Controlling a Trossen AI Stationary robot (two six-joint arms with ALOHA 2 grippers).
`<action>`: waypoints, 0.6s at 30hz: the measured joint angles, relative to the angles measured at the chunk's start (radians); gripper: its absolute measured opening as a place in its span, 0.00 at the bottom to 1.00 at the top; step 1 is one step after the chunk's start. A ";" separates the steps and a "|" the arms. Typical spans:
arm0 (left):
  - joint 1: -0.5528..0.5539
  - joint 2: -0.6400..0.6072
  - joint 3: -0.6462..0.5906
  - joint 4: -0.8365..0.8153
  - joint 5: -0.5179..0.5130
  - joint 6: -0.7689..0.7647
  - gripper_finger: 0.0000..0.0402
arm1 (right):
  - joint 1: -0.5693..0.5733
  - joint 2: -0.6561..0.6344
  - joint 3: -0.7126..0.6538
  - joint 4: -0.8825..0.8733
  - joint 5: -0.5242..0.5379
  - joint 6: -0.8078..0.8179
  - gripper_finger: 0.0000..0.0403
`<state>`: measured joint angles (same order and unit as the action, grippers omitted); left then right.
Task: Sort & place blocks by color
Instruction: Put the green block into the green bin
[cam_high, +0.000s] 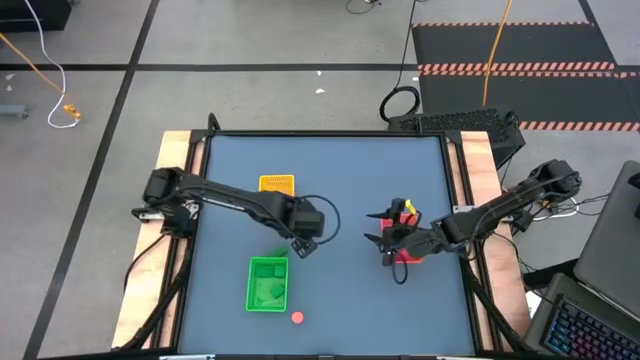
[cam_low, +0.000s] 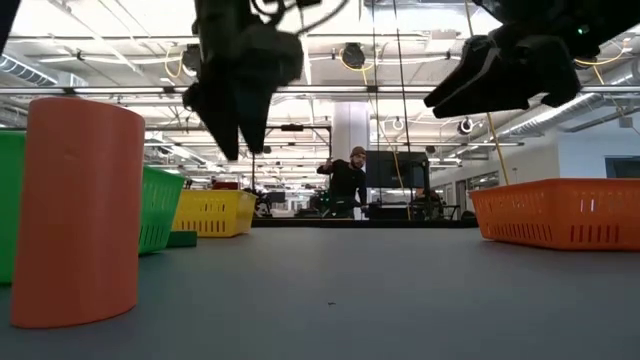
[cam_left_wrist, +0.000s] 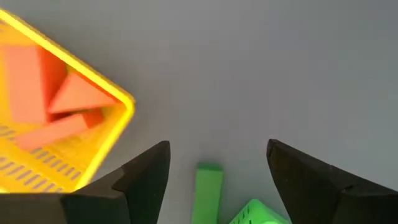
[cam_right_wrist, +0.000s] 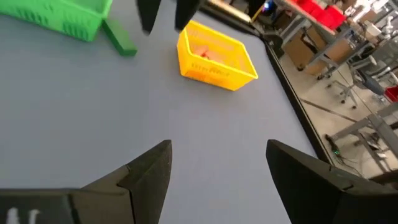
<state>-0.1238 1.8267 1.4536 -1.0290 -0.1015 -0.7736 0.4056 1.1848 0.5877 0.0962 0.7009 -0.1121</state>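
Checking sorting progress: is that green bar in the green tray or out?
Out. The green bar lies flat on the table beside the green tray, under the open left pincer.

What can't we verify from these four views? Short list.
- Red tray contents: high view, right arm and right claw cover it; low view shows only its orange-looking wall.
- Green tray contents: high view, too small to count.
- Green rectangular block: left wrist view, far end cut off by the picture edge, below the open left claw.
- Yellow tray: left wrist view, cut off; salmon-pink blocks inside blurred.
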 joint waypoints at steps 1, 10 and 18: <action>0.000 0.020 0.008 -0.009 0.010 -0.001 0.65 | 0.002 -0.011 -0.021 0.028 -0.001 0.000 0.63; -0.018 0.111 0.013 -0.055 0.078 -0.022 0.61 | 0.027 -0.097 -0.094 0.080 0.000 0.003 0.63; -0.045 0.113 0.013 -0.119 0.076 -0.044 0.62 | 0.028 -0.109 -0.095 0.101 0.000 -0.017 0.63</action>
<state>-0.1691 1.9400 1.4662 -1.1475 -0.0250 -0.8172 0.4339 1.0756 0.4927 0.1970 0.7010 -0.1295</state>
